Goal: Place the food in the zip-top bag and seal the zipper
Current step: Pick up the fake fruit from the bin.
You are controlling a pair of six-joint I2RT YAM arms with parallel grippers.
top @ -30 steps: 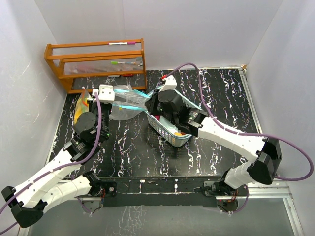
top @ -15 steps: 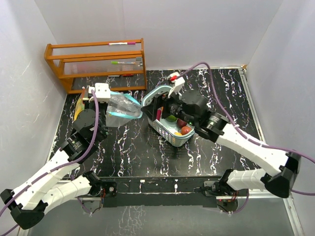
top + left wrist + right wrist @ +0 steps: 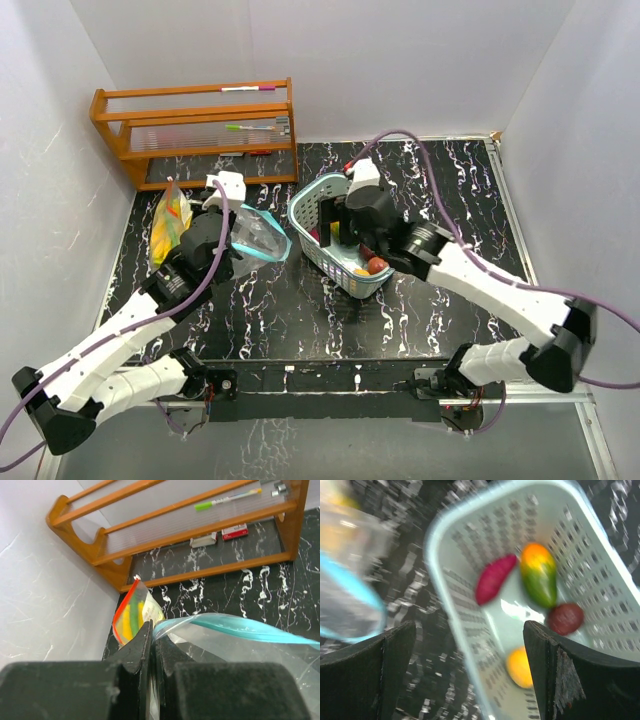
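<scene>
My left gripper (image 3: 152,636) is shut on the edge of a clear zip-top bag (image 3: 240,635) with a teal zipper; from above the bag (image 3: 258,232) hangs in the air beside that gripper (image 3: 236,210). My right gripper (image 3: 469,625) hangs open over the pale teal mesh basket (image 3: 470,540), nothing between its fingers. The food in the basket is a green-orange mango (image 3: 539,572), a magenta piece (image 3: 495,577), a dark red round fruit (image 3: 566,618) and an orange one (image 3: 520,666). From above, the right gripper (image 3: 336,220) covers part of the basket (image 3: 345,278).
A second bag (image 3: 132,615) with a red zipper, holding yellow and green pieces, lies at the left wall (image 3: 170,215). A wooden rack (image 3: 195,125) with pens stands at the back left. White walls close in three sides.
My right gripper let go of the bag's far edge, opened wide and swung right over the basket. The left gripper moved down with the bag, which went slack.
</scene>
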